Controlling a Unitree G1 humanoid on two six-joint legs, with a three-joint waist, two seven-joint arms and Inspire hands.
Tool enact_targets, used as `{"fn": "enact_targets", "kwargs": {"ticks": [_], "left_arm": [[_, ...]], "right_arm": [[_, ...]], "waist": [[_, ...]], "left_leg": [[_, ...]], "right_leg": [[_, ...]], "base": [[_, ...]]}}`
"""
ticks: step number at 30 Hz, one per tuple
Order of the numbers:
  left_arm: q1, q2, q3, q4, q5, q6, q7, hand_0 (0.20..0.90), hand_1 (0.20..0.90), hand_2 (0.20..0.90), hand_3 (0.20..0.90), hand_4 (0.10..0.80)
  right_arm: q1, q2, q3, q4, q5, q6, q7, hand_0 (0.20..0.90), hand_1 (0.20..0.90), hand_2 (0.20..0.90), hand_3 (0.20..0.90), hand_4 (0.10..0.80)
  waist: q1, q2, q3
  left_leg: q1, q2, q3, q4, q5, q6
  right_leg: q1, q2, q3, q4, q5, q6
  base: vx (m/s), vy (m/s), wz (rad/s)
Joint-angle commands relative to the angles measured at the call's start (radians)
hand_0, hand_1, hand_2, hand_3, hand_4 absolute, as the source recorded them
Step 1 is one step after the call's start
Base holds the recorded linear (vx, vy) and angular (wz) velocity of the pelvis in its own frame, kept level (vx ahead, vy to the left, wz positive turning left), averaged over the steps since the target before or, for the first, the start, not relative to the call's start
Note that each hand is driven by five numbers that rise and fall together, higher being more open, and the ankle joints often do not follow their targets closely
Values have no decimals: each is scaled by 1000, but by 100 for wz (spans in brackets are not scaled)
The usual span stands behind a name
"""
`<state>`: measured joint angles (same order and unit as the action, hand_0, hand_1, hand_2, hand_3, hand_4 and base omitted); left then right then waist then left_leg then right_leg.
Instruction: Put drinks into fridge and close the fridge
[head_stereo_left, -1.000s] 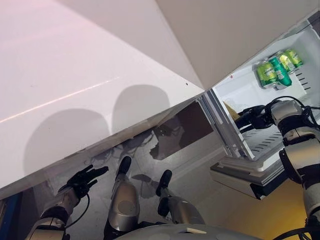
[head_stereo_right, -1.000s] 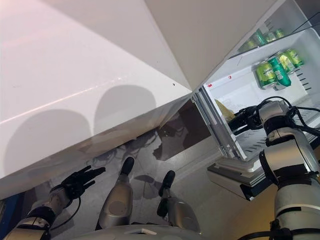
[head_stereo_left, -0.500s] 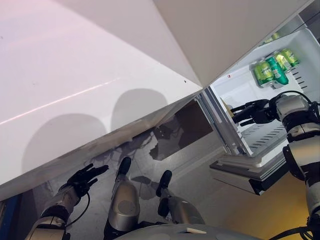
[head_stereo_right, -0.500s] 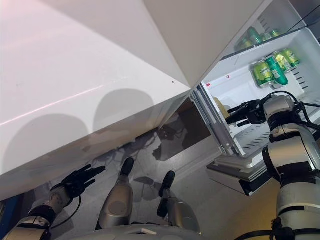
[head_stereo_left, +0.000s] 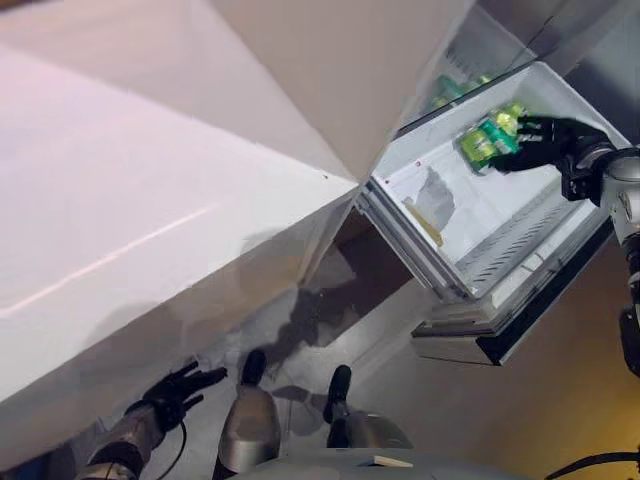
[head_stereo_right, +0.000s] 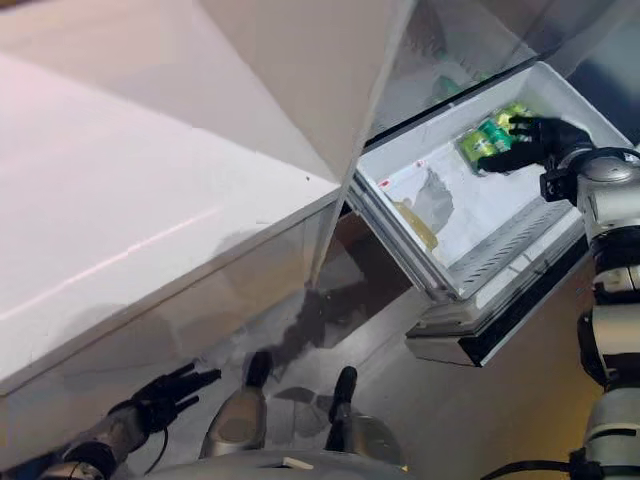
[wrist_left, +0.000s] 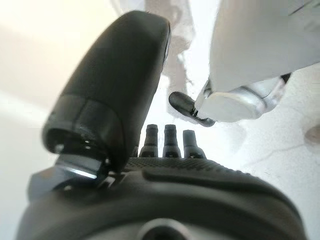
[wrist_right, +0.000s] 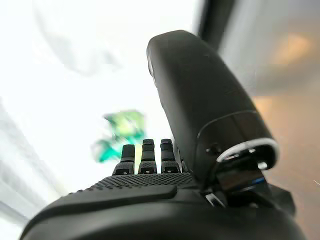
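Note:
Several green drink cans (head_stereo_left: 488, 136) lie together in the open white fridge (head_stereo_right: 470, 215) drawer. The green cans are reflected in the shiny panel behind the drawer. My right hand (head_stereo_right: 541, 142) is open, with straight fingers reaching up beside the green cans (wrist_right: 120, 134); I cannot tell if it touches them. My left hand (head_stereo_left: 175, 388) hangs low at the lower left with fingers spread and nothing in it. A large white countertop fills the left half of the head views.
A yellowish item (head_stereo_left: 424, 222) lies on the floor of the open fridge drawer. The fridge's dark-edged door or drawer front (head_stereo_right: 500, 320) juts out below the open compartment. Grey floor (head_stereo_left: 400, 340) lies beneath.
The whole picture has shifted, so the camera moved. My right hand rose from beside the yellowish item to the green cans in the same drawer. My left hand stays low and open.

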<state>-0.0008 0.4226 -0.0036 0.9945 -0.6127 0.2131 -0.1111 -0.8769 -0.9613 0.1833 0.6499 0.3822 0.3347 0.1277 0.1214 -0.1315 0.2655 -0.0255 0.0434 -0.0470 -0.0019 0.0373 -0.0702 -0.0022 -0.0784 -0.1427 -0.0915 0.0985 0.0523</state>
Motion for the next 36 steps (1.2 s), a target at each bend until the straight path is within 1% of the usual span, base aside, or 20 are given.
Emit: {"fn": "enact_targets", "kwargs": {"ticks": [1, 4, 7, 9, 10, 11, 12, 13, 15, 17, 18, 21, 23, 26, 31, 35, 36], "left_arm": [[48, 8, -56, 84, 72, -46, -37, 900, 900, 900, 900, 800], [54, -15, -40, 98, 84, -59, -47, 900, 900, 900, 900, 800], [61, -35, -23, 101, 94, -59, -59, 900, 900, 900, 900, 800], [69, -44, -16, 106, 108, -64, -73, 900, 900, 900, 900, 800], [77, -53, -16, 111, 114, -73, -76, 900, 900, 900, 900, 800], [82, -58, -15, 114, 115, -77, -77, 900, 900, 900, 900, 800], [82, -57, -16, 114, 115, -77, -77, 900, 900, 900, 900, 800], [95, -70, -2, 116, 127, -79, -80, 900, 900, 900, 900, 800], [105, -79, 5, 124, 128, -85, -80, 900, 900, 900, 900, 800], [113, -85, 15, 132, 127, -86, -78, 900, 900, 900, 900, 800], [117, -91, 23, 138, 128, -86, -75, 900, 900, 900, 900, 800], [127, -103, 49, 154, 139, -85, -73, 900, 900, 900, 900, 800], [132, -112, 63, 158, 141, -73, -61, 900, 900, 900, 900, 800], [133, -113, 71, 162, 151, -73, -68, 900, 900, 900, 900, 800], [110, -112, 64, 159, 114, -91, -50, 900, 900, 900, 900, 800], [72, -103, 52, 143, 78, -82, -23, 900, 900, 900, 900, 800], [69, -103, 51, 141, 76, -82, -22, 900, 900, 900, 900, 800]], "right_arm": [[42, -134, -73, -127, 14, -110, -150, 900, 900, 900, 900, 800], [171, -104, -201, -290, 19, -128, -186, 900, 900, 900, 900, 800], [313, -68, -330, -454, 10, -174, -228, 900, 900, 900, 900, 800], [381, -49, -385, -509, 20, -233, -252, 900, 900, 900, 900, 800], [445, -21, -438, -564, 6, -297, -267, 900, 900, 900, 900, 800], [484, -2, -468, -596, 1, -334, -270, 900, 900, 900, 900, 800], [489, -1, -472, -599, 1, -333, -269, 900, 900, 900, 900, 800], [566, 45, -528, -655, 14, -416, -287, 900, 900, 900, 900, 800], [644, 92, -588, -686, -18, -494, -326, 900, 900, 900, 900, 800], [718, 133, -647, -695, -11, -558, -345, 900, 900, 900, 900, 800], [754, 154, -681, -692, -13, -578, -358, 900, 900, 900, 900, 800], [825, 207, -744, -654, 35, -588, -357, 900, 900, 900, 900, 800], [870, 246, -760, -614, 36, -591, -334, 900, 900, 900, 900, 800], [892, 275, -750, -568, 38, -592, -308, 900, 900, 900, 900, 800], [881, 286, -699, -512, 75, -589, -296, 900, 900, 900, 900, 800], [839, 292, -631, -461, 103, -564, -270, 900, 900, 900, 900, 800], [835, 292, -625, -458, 104, -565, -269, 900, 900, 900, 900, 800]], "waist": [[-54, 41, -140], [-82, 63, -159], [-115, 83, -171], [-132, 89, -176], [-146, 95, -180], [-153, 98, -182], [-151, 97, -182], [-170, 106, -184], [-182, 112, -184], [-193, 117, -183], [-201, 119, -179], [-215, 123, -159], [-222, 126, -126], [-226, 126, -80], [-224, 126, -16], [-218, 132, 37], [-217, 132, 41]], "left_leg": [[50, -76, 77, -73, -78, 85], [65, -77, 85, -76, -86, 87], [77, -77, 96, -80, -93, 88], [82, -76, 105, -81, -95, 89], [87, -76, 112, -80, -98, 89], [90, -75, 115, -80, -101, 89], [90, -75, 115, -80, -101, 89], [97, -76, 120, -79, -105, 90], [105, -77, 123, -76, -111, 93], [111, -78, 129, -67, -117, 96], [110, -79, 136, -48, -126, 98], [94, -83, 138, 38, -156, 104], [73, -87, 127, 122, -181, 112], [44, -94, 127, 214, -217, 130], [-43, -98, 126, 362, -269, 148], [-167, -105, 126, 521, -319, 168], [-180, -107, 124, 535, -322, 169]], "right_leg": [[13, 54, 19, 22, -61, 37], [21, 52, 38, 19, -69, 36], [24, 51, 52, 18, -75, 34], [26, 52, 59, 17, -78, 33], [28, 53, 63, 18, -80, 31], [29, 53, 66, 19, -82, 31], [30, 53, 66, 19, -82, 31], [32, 53, 70, 25, -87, 31], [36, 53, 76, 34, -95, 30], [36, 52, 80, 52, -107, 26], [35, 50, 81, 68, -115, 22], [22, 44, 83, 138, -142, 8], [10, 39, 77, 217, -176, -7], [-17, 29, 69, 316, -219, -24], [-86, 15, 64, 456, -276, -57], [-198, 4, 57, 619, -326, -91], [-208, 3, 57, 632, -329, -93]], "base": [[35, 102, -22], [-2, 63, -19], [-51, 33, -12], [-35, 6, -8], [-20, -3, -12], [-13, -2, -14], [3, -15, -15], [11, -14, -17], [28, -16, -9], [43, -9, -11], [47, -8, -5], [68, -11, -8], [94, -9, -2], [65, -15, -5], [-30, -1, 0], [-100, 18, 3], [-99, 7, 8]]}}
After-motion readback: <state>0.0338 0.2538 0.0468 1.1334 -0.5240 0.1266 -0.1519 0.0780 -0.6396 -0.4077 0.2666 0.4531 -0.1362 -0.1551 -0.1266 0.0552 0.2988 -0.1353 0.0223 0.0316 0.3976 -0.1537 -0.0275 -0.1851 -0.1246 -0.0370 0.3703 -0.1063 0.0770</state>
